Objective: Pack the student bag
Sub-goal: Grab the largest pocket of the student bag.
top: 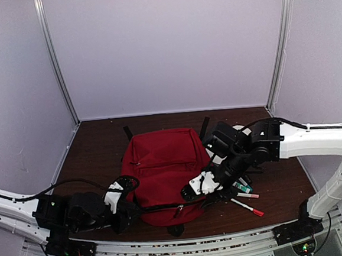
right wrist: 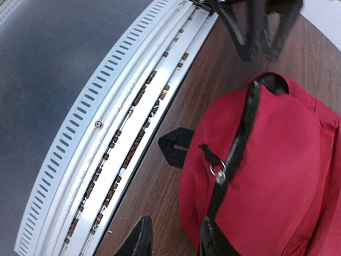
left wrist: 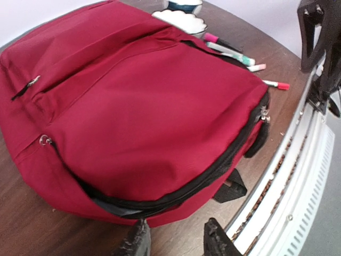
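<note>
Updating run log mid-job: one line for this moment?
student bag flat on table | left claw open, empty | right claw open, by zipper | markers beside it

1. One student bag, red.
2. Four markers lie beside the bag in the left wrist view: one capped pink, one teal, one pale pink, one red.
3. Three metal zipper pulls are counted on the bag in that same view.
4. Two black straps show past the bag's far end in the top view.
5. One white scalloped item; its kind cannot be determined.
6. Two claws: left claw and right claw, with two fingers each.
7. One tabletop, dark wood.
</note>
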